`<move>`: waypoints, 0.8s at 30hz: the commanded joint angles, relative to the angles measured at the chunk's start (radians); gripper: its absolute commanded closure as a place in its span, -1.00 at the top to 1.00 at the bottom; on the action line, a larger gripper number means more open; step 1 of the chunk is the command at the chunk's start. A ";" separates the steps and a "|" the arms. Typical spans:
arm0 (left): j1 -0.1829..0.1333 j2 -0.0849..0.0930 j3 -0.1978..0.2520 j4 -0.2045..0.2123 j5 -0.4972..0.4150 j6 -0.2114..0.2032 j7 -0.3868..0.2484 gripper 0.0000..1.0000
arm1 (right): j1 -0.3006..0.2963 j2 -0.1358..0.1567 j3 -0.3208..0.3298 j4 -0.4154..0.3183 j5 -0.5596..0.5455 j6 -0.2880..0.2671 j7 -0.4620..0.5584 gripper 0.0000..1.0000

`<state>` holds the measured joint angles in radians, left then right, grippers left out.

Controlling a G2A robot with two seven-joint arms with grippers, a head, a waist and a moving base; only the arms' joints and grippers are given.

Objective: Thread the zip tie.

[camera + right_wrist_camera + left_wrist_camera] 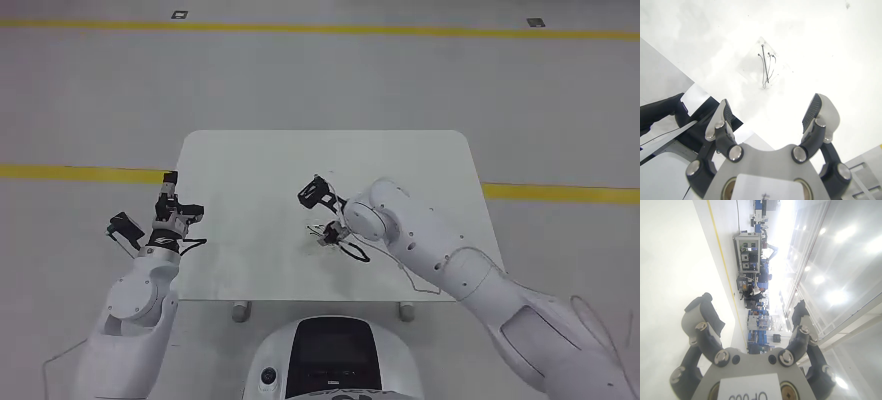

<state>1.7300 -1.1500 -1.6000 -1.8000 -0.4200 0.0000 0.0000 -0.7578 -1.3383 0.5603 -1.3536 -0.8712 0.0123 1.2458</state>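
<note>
Left tool (753, 302) was released: both fingers stood spread wide with nothing between them. In the top view it sat at the lower left of the frame, just off the left edge of the white table (260, 160), and pointed toward the upper part of the frame. Zip ties (766, 66), several thin black ones, lay on the table in a loose bundle with heads fanned apart and tails converging, inside what appeared to be a clear wrapper (751, 64). They lay ahead of the right tool (770, 100) and apart from it. This tool was likewise released and empty, held over the table near the centre of the top view.
</note>
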 commanded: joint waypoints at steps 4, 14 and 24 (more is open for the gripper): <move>0.000 0.000 0.000 0.000 0.000 0.000 0.000 1.00 | 0.031 -0.045 -0.070 0.072 0.026 0.004 0.005 1.00; 0.000 0.000 0.000 0.000 0.000 0.000 0.000 1.00 | 0.031 -0.045 -0.070 0.072 0.026 0.004 0.005 1.00; 0.000 0.000 0.000 0.000 0.000 0.000 0.000 1.00 | 0.031 -0.045 -0.070 0.072 0.026 0.004 0.005 1.00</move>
<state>1.7300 -1.1500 -1.6000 -1.8000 -0.4200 0.0000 0.0000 -0.7266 -1.3834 0.4901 -1.2817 -0.8456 0.0163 1.2510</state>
